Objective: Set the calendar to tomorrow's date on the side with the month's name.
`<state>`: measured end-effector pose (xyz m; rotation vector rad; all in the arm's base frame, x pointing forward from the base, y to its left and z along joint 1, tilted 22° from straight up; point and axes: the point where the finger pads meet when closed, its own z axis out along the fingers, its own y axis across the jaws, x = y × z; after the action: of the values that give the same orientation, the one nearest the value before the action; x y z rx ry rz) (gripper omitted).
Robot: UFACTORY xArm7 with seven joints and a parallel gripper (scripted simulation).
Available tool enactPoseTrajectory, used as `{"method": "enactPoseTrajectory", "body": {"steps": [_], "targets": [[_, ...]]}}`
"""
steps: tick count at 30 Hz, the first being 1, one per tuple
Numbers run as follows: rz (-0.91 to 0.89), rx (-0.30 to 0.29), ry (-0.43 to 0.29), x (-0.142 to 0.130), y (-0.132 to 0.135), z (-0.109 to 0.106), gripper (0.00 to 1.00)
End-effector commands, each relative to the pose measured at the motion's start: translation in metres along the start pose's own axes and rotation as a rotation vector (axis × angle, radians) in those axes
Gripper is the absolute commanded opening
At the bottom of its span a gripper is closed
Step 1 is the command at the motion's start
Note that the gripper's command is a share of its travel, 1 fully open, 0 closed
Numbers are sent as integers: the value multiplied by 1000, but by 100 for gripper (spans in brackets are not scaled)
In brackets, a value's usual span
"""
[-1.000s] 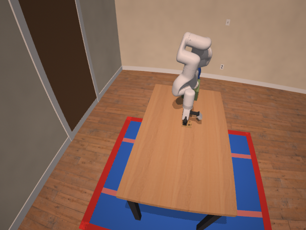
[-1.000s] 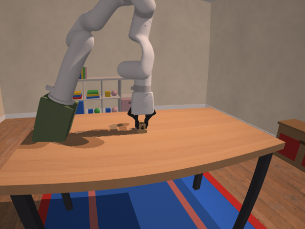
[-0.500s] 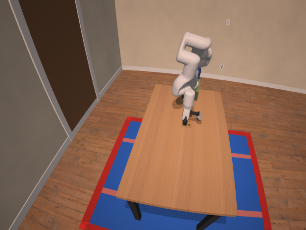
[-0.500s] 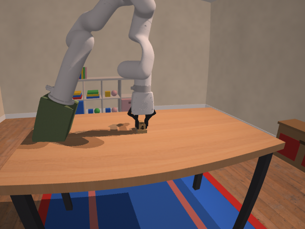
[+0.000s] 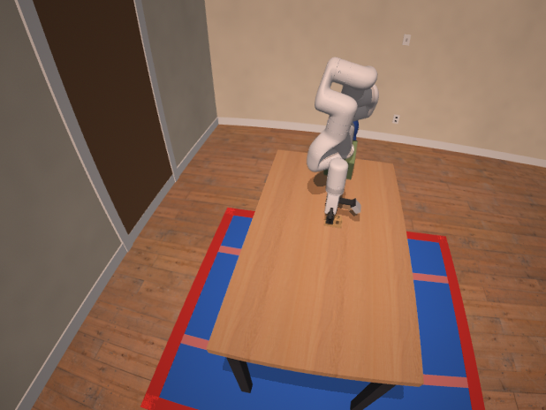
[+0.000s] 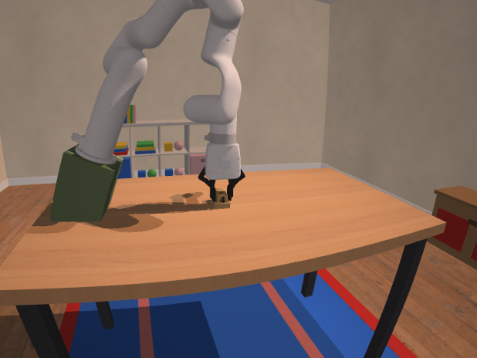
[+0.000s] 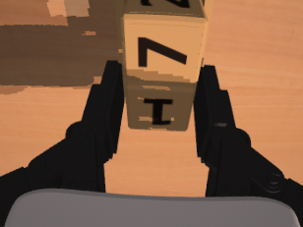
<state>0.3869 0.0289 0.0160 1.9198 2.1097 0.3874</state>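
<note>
Jaws stand spread on either side of the nearer cube [image 7: 163,66], a sliver of daylight at each flank, pinching nothing. On the bench [image 6: 293,227] the tray [image 6: 221,205] lies flat near the arm's base, both cubes in it side by side: the near one shows 1 on top, the far cube 7 on top and a 2 on its side. Release looks begun; backing the gripper [image 7: 159,101] clear remains. Whether the month side reads right, I cannot tell.
</note>
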Motion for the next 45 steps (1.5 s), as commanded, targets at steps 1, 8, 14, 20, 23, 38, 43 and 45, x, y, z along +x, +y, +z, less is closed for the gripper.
{"method": "enactPoseTrajectory", "body": {"steps": [1,8,14,20,23,38,43,45], "targets": [[0,-2,0,0,1,0,49],[0,-2,0,0,1,0,49],[0,-2,0,0,1,-1,49],[0,-2,1,0,1,-8,49],[0,-2,1,0,1,-17,49],[0,-2,1,0,1,-60,49],[0,-2,0,0,1,-80,49],[0,-2,0,0,1,-86,49]]}}
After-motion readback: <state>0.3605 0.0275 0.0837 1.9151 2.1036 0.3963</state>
